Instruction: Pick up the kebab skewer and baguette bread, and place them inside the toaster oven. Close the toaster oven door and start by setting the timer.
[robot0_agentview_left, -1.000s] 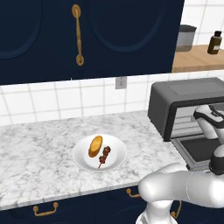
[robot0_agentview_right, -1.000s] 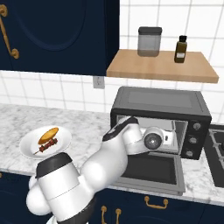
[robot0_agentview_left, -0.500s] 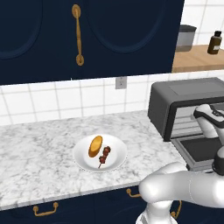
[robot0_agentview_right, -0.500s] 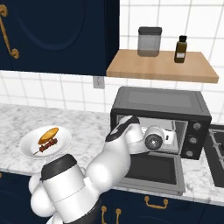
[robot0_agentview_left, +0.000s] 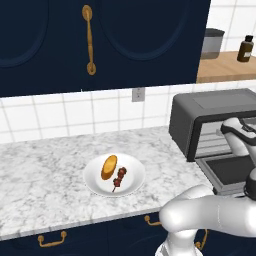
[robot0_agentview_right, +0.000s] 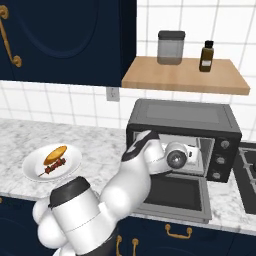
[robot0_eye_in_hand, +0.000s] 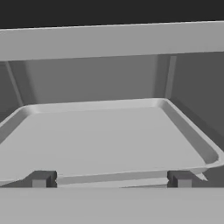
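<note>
Baguette bread (robot0_agentview_left: 109, 167) and kebab skewer (robot0_agentview_left: 119, 177) share plate (robot0_agentview_left: 134, 185).

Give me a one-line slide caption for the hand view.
Open gripper faces the bare tray inside the toaster oven.

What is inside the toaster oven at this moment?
Inside the toaster oven lies a bare grey tray with raised edges; no food is on it. The open gripper points into the cavity. The robot's hand hides part of the opening in the base views.
</note>
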